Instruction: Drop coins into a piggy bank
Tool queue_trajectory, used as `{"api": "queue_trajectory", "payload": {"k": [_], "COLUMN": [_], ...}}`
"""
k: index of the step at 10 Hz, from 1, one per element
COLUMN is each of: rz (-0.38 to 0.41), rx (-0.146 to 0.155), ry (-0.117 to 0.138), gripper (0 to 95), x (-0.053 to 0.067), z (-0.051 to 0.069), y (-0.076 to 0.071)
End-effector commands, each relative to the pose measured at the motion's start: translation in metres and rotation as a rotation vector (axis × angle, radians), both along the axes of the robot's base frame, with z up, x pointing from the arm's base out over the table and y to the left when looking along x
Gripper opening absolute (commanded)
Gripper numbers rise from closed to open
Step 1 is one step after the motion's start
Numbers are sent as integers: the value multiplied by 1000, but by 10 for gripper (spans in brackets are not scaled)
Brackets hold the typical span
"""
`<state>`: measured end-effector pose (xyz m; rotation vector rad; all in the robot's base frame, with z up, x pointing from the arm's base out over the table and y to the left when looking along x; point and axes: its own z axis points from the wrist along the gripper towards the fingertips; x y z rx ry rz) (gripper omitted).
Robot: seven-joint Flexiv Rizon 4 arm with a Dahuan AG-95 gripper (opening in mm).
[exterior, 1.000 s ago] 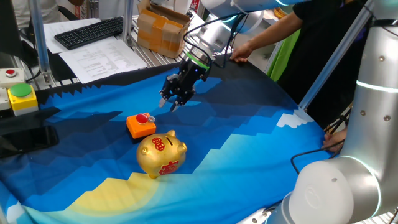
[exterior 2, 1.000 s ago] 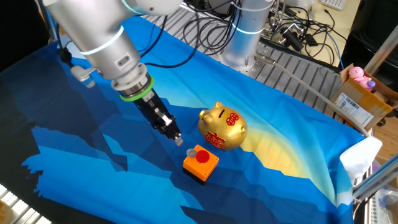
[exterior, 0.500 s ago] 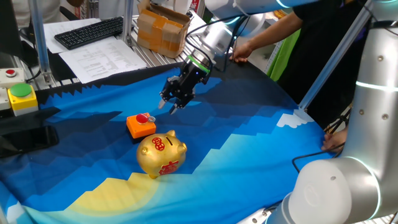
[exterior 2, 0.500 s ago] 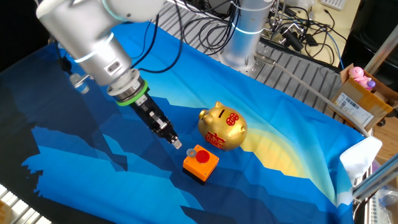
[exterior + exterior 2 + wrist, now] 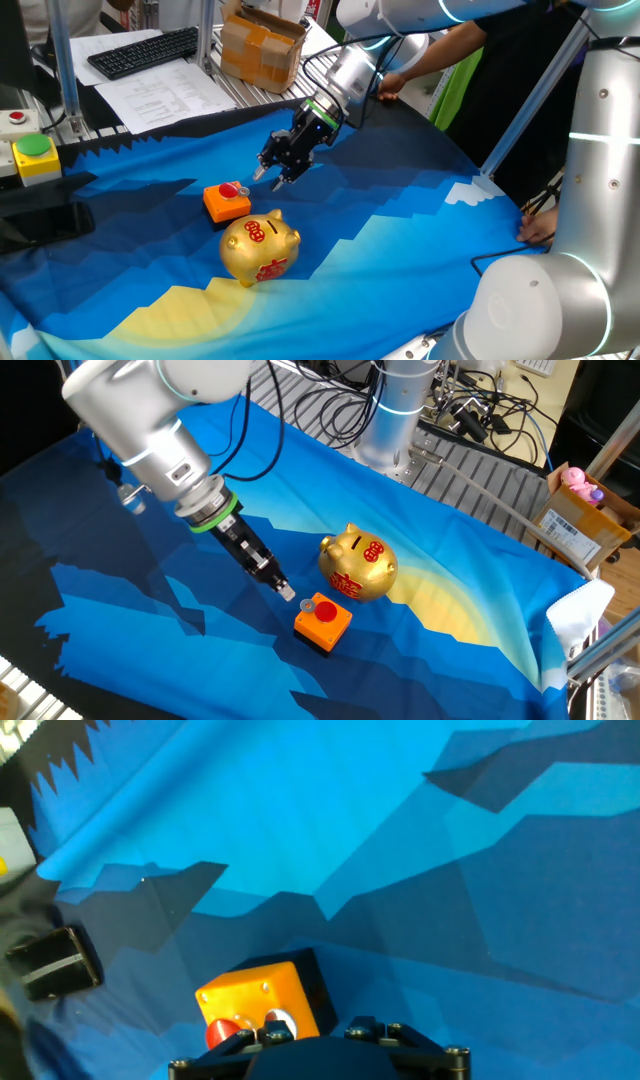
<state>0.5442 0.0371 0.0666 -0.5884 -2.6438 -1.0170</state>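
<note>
In one fixed view, the end effector [image 5: 272, 173] hung tilted above the blue-covered surface [image 5: 400, 230], a little up and to the right of the small orange block [image 5: 227, 201] with its red round top. Its fingers stood partly open, with something pale at the tips, too small to identify from here. The piggy bank [image 5: 259, 247] stood on the surface just in front of the orange block, snout pointing right, red symbols on its back and side.

In the other fixed view, the end effector [image 5: 282, 588] slanted down from the arm, its narrow tips empty, close to a coin [image 5: 289, 594], a tiny pale grey disc. The coin lay on the orange block [image 5: 323, 625], beside its red top. The piggy bank [image 5: 358, 564] stood just beyond the block, near the end effector but apart from it.

In the hand view, the orange block [image 5: 262, 1002] lay low in frame on the blue surface [image 5: 380, 840], its red top [image 5: 228, 1034] partly behind the dark end effector [image 5: 320, 1038] body. A pale round spot [image 5: 283, 1023] showed by the red top: the coin.
</note>
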Motion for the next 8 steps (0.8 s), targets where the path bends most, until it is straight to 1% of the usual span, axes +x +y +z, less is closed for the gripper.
{"api": "queue_trajectory", "payload": {"k": [1,2,3,5,6,7,8], "rz": [-48,-48,-48,-48,-48,-46,-43], "rx": [12,13,24,29,37,42,50], "ry": [35,34,37,33,32,31,25], "gripper": [380,380,380,380,380,190,190], "x": [-7,-9,-10,-11,-11,-11,-11], "z": [2,0,-2,-6,-6,-6,-7], "y": [16,16,16,18,19,20,22]}}
